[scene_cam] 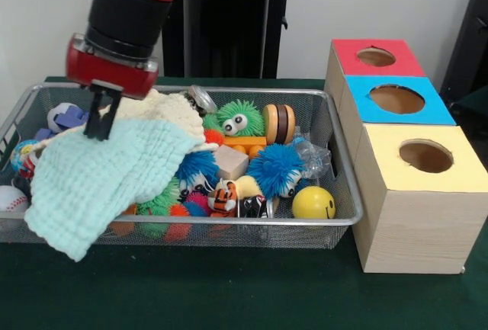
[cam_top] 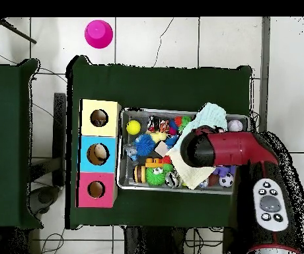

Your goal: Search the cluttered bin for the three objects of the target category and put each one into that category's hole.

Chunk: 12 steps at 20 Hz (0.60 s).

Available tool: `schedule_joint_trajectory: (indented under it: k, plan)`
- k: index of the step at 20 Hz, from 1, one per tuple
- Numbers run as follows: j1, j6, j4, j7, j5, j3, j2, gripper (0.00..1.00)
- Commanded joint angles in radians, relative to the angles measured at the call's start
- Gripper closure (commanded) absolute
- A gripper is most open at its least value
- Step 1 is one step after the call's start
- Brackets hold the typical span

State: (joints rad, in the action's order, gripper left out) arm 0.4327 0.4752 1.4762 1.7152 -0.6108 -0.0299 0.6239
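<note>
Mint-green cloth (scene_cam: 107,181) smothers the bin's (scene_cam: 345,212) left half, pinched in the claw (scene_cam: 101,116).

Red-and-black arm (scene_cam: 126,17) drops steeply from the top edge; its black fingers look closed on the cloth's upper edge, with a cream cloth (scene_cam: 171,109) behind. One clear film wad (scene_cam: 314,158) shows by the right wall, beside a blue spiky ball (scene_cam: 274,168); others cannot be made out. Overhead, the arm covers the bin's right part. Yellow-topped hole (scene_cam: 425,155) sits open on the nearest box. No writing is readable.
</note>
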Motion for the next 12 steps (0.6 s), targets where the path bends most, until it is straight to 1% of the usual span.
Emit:
schedule_joint_trajectory:
  k: [1, 3, 6, 8, 12]
  plan:
    - [0.118, -0.006, 0.134, -0.233, -0.072, -0.159, -0.075, 1.0]
    - [0.142, -0.001, 0.147, -0.185, -0.052, -0.171, -0.092, 1.0]
    - [0.159, 0.035, 0.152, -0.132, -0.018, -0.177, -0.118, 1.0]
    - [0.177, 0.054, 0.159, -0.095, 0.017, -0.189, -0.133, 1.0]
    - [0.185, 0.1, 0.158, -0.044, 0.067, -0.192, -0.155, 1.0]
